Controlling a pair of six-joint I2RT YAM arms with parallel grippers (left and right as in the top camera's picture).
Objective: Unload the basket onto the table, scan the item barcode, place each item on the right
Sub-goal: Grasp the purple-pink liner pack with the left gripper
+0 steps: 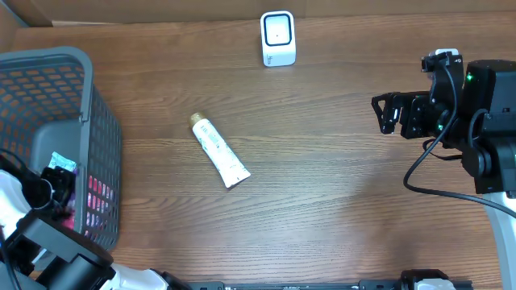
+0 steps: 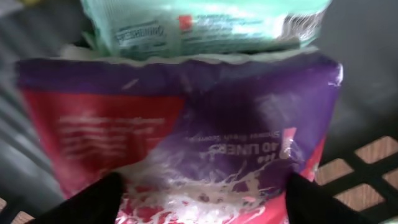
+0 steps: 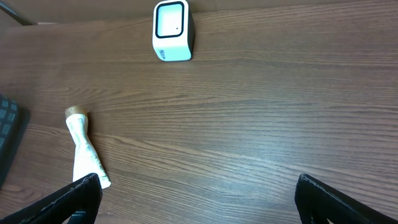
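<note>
My right gripper, wide and empty, has the tube at nine o'clock, long axis eleven-to-five. My left gripper, spread wide, hangs over the purple pack in the basket.

**Even light on the desk, blur at the left wrist**

From overhead the desk is brightly and evenly lit, its grain crisp. The tube casts only a thin, soft shadow, and the white scanner is close to washed out. The basket around the left jaws is dimmer inside.

In the left wrist view the purple packet just ahead of the left jaws is slightly out of focus, its larger lettering still readable. The green pack beyond it is pale with glare. The jaw tips show as black blurs.

Ahead of the right jaws the picture is sharp and shadow-free.
</note>
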